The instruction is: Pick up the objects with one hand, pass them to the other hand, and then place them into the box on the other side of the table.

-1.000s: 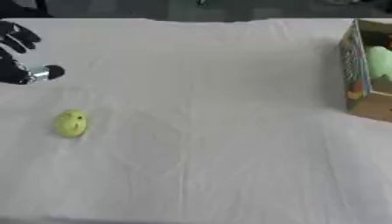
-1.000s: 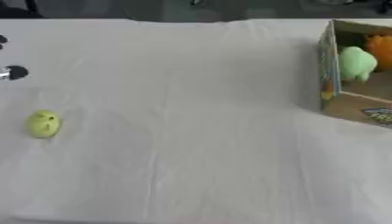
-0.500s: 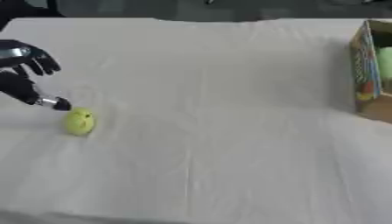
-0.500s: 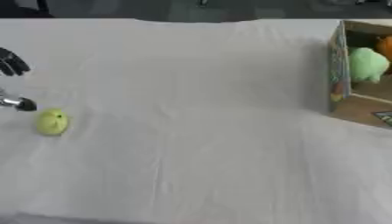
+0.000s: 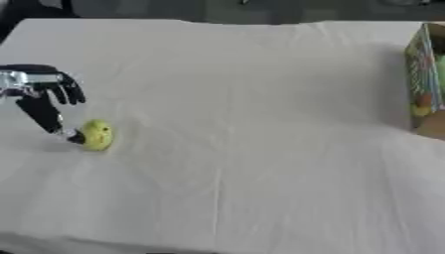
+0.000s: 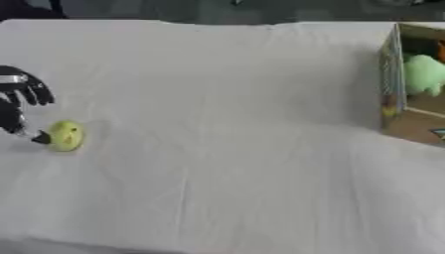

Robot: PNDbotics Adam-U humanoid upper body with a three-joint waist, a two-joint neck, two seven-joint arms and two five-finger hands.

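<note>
Left eye view: left robot hand [image 5: 41, 96] reached in from the left edge, low over the white table [image 5: 243, 99]. One finger stretched down, its tip touching or just short of the ball [image 5: 97, 134]; which of the two could not be told. Other fingers bent above, around nothing. Ball was small, yellow-green, resting on the cloth at the table's left side. Not grasped, not lifted. Box [image 5: 427, 84] stood at the far right edge, cut off by the frame, well apart from the ball. No right robot hand anywhere.

Right eye view: same moment, shifted a little. Left robot hand [image 6: 19, 101] partly cut off at the edge, released, fingertip beside the ball [image 6: 66, 135] on its left. Box [image 6: 415, 84] seen more fully here: cardboard, open side toward the camera, a pale green thing [image 6: 425, 73] and a bit of orange inside. Wide bare stretch of table between ball and box.

Judged as the very start: the pick-up, with hand-over and placing not yet begun. Next move called for thumb and fingers around the ball, one on each side, since a round ball would likely roll away under a one-sided push. Then a lift and a carry toward the middle for the other hand.
</note>
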